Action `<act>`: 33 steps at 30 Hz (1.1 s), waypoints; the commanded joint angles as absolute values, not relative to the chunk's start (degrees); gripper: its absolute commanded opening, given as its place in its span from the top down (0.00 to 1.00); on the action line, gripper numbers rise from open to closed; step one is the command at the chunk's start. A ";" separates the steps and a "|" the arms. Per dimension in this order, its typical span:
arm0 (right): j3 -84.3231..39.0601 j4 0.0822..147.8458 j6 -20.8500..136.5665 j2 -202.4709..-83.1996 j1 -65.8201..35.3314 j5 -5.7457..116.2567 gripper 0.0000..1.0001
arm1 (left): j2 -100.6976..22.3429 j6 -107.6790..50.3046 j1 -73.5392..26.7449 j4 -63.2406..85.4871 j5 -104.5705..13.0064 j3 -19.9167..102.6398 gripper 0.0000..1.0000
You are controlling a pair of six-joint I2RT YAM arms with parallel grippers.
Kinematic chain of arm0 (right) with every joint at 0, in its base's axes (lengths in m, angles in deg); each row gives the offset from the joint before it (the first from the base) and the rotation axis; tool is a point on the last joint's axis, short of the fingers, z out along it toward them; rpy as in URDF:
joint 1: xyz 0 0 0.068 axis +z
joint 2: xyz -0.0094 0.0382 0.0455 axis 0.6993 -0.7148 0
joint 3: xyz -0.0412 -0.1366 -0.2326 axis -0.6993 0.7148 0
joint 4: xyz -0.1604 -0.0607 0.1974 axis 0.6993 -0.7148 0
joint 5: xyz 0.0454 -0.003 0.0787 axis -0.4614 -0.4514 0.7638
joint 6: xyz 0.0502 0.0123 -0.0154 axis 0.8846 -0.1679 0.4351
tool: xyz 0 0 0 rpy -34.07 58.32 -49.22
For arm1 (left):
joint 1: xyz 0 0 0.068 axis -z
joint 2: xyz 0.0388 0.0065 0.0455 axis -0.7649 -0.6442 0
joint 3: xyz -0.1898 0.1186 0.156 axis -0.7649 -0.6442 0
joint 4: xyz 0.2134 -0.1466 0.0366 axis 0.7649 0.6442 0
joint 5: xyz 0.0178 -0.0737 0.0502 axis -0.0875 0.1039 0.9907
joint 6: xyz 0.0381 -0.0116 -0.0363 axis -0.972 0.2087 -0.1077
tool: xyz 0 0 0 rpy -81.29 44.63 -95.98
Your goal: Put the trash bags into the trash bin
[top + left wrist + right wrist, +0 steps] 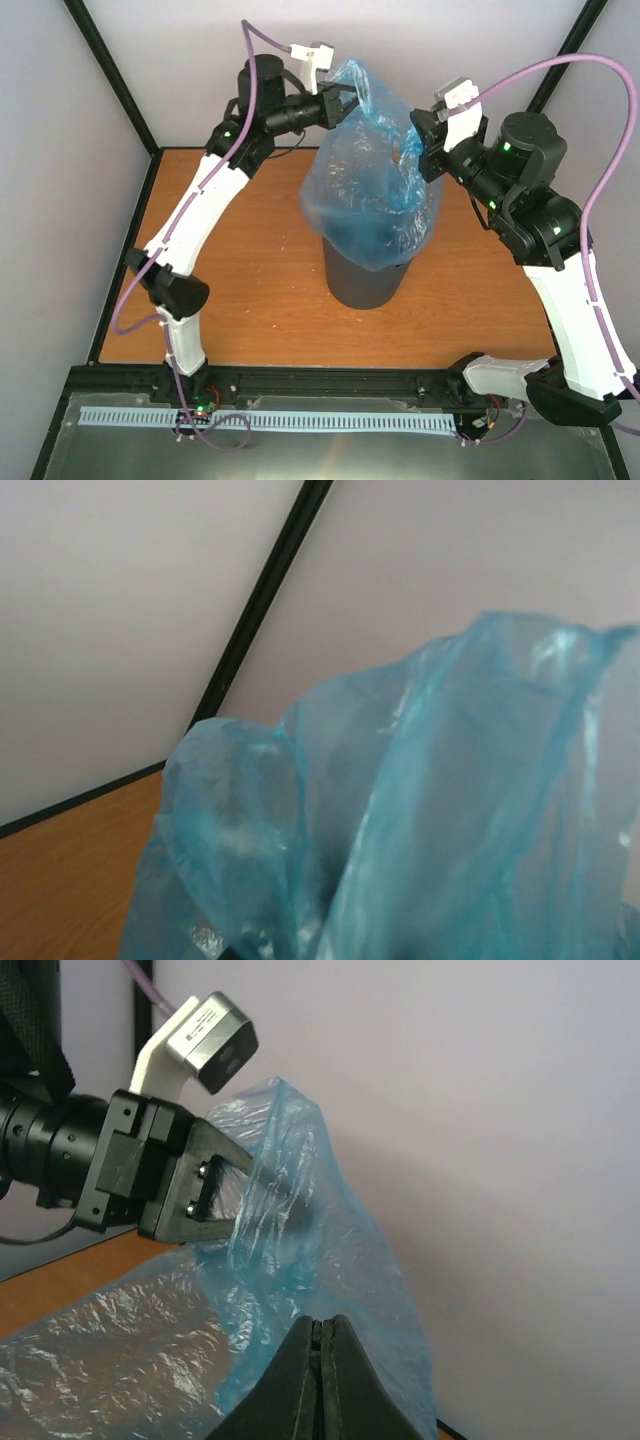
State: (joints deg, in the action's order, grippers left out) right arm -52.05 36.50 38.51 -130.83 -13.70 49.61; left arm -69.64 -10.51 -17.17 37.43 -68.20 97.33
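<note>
The light-blue translucent trash bag (pixel 370 180) hangs from the left gripper above the dark grey trash bin (pixel 362 280), which stands upright mid-table; the bag's lower part drapes over the bin's rim. My left gripper (pixel 347 103) grips the bag's upper left edge; in the left wrist view the bag (pixel 420 820) fills much of the frame and hides the fingers. My right gripper (pixel 322 1335) is shut and empty close to the bag (pixel 300 1260), also seen from above (pixel 420 152). The left gripper shows in the right wrist view (pixel 280 1195), its fingers pinching the plastic.
The orange table top (pixel 250 260) is bounded by a black frame post (pixel 115 75) at the back left and white walls. The left arm (pixel 195 215) and right arm (pixel 560 270) flank the bin.
</note>
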 commanded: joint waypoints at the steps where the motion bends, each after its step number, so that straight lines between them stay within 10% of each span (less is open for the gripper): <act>1: -53.33 40.54 40.22 -131.71 -18.18 47.96 0.97 | -75.84 -8.75 -17.46 35.67 -71.27 106.39 0.99; 12: -54.39 41.30 48.06 -135.73 -38.80 72.37 0.97 | -81.34 -1.95 -17.47 25.47 -76.93 110.17 0.99; 22: -62.48 27.78 45.15 -132.19 -39.17 82.10 0.14 | -71.97 -7.55 -18.62 28.44 -66.33 101.22 0.99; 33: -59.69 19.96 40.91 -125.29 -39.27 62.36 0.00 | -61.48 -6.30 -20.87 35.99 -57.43 92.71 0.99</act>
State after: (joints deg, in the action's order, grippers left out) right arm -63.66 24.06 43.14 -126.44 -38.98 71.30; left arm -64.56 -4.89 -20.60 31.07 -62.38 92.65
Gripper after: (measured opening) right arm 0.999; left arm 0.009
